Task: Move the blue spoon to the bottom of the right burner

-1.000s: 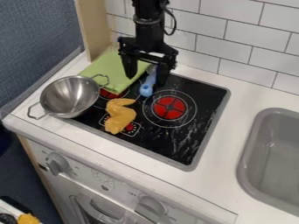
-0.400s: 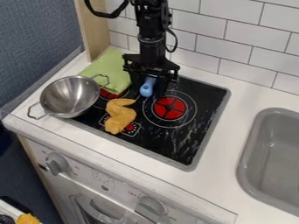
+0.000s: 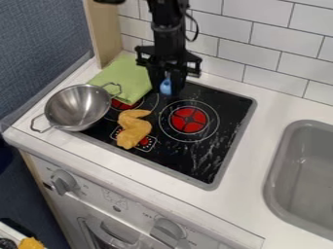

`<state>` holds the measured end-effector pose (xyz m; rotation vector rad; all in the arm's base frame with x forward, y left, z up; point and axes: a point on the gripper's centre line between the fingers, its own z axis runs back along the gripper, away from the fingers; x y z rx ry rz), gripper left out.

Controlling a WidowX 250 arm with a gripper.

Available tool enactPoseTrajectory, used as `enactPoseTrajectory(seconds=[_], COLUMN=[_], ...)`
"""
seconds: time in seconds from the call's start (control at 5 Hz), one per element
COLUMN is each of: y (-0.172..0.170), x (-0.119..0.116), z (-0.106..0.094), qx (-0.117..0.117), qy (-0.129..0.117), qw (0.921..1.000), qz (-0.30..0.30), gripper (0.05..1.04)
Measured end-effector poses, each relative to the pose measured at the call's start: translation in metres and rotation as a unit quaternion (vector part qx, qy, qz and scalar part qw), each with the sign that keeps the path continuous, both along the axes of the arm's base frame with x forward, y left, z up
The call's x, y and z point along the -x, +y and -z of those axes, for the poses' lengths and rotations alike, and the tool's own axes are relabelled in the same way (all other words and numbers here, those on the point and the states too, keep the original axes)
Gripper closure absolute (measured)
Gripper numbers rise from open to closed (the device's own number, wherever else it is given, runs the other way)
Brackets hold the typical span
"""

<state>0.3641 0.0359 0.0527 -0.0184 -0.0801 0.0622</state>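
Observation:
The black gripper (image 3: 167, 89) hangs over the back of the black stove top, between the green cloth and the right burner (image 3: 189, 119). It is shut on the blue spoon (image 3: 166, 86), whose rounded blue end shows between the two fingers. The rest of the spoon is hidden by the gripper. Spoon and gripper are behind and to the left of the right burner's red centre, seemingly a little above the stove surface.
A metal colander (image 3: 78, 108) sits over the stove's left edge, and a yellow-orange toy chicken wing (image 3: 134, 129) lies left of the right burner. The green cloth (image 3: 125, 79) is at the back left, a grey sink (image 3: 305, 175) at the right.
The gripper first came down over the spoon with its fingers drawing in around it. Since then the spoon's blue end has shifted up and back along with the gripper.

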Motion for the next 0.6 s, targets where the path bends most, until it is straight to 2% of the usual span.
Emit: enactPoseTrajectory(seconds=[0.2,0.4,0.6], y=[-0.012,-0.042,-0.052], x=[0.02,0.057,0.092], z=[-0.033,-0.02,0.013], qx=[0.016,0.024,0.005], qy=[-0.027,0.003,0.043], qw=[0.9992,0.9974,0.9955], qz=[0.023,0.068,0.084], gripper=[0.653,0.653,0.653])
